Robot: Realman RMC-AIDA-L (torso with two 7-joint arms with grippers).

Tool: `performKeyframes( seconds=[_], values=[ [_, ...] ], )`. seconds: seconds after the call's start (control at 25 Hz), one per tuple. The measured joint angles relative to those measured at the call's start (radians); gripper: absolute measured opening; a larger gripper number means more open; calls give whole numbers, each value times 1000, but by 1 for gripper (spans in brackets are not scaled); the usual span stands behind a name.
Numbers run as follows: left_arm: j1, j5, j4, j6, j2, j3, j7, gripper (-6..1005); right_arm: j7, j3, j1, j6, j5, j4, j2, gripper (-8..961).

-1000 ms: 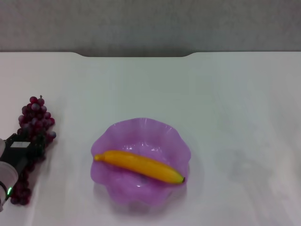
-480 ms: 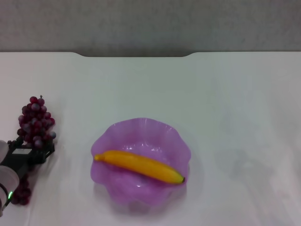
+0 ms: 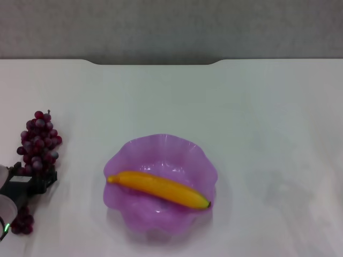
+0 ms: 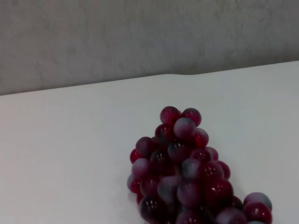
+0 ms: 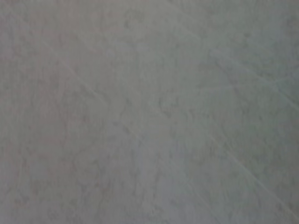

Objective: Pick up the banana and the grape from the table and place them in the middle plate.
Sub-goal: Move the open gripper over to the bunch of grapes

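The banana (image 3: 158, 188) lies across the middle plate (image 3: 161, 140), a purple dish with a scalloped rim, at the table's (image 3: 257, 118) centre front. The grape (image 3: 38, 142) lies lengthwise on the table at the far left, and its upper part shows in the lower middle of the left wrist view (image 4: 187, 177). My left gripper (image 3: 38, 178) is low over the lower half of the bunch, and a few grapes show below it near the front edge. The right arm is out of view.
The notched far edge of the table (image 3: 155, 63) runs along a grey wall. The right wrist view shows only a plain pale surface.
My left gripper has drawn back along the grape bunch toward the table's front edge. The grapes have shifted slightly; the banana and the plate have not moved.
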Motion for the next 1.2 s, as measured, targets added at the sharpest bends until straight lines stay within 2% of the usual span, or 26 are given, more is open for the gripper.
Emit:
performKeyframes(
  seconds=[0.44, 0.68, 1.0, 1.2],
  values=[
    [-6, 7, 3, -4, 0, 4, 1, 880, 14, -1, 3, 1, 0, 0, 1, 0],
    [-3, 7, 4, -4, -4, 4, 55, 865, 14, -2, 5, 1, 0, 0, 0, 0],
    [-3, 4, 3, -4, -4, 4, 62, 533, 14, -3, 5, 1, 0, 0, -1, 0],
    [-2, 1, 1, -4, -4, 4, 63, 489, 14, -3, 5, 0, 0, 0, -1, 0]
  ],
)
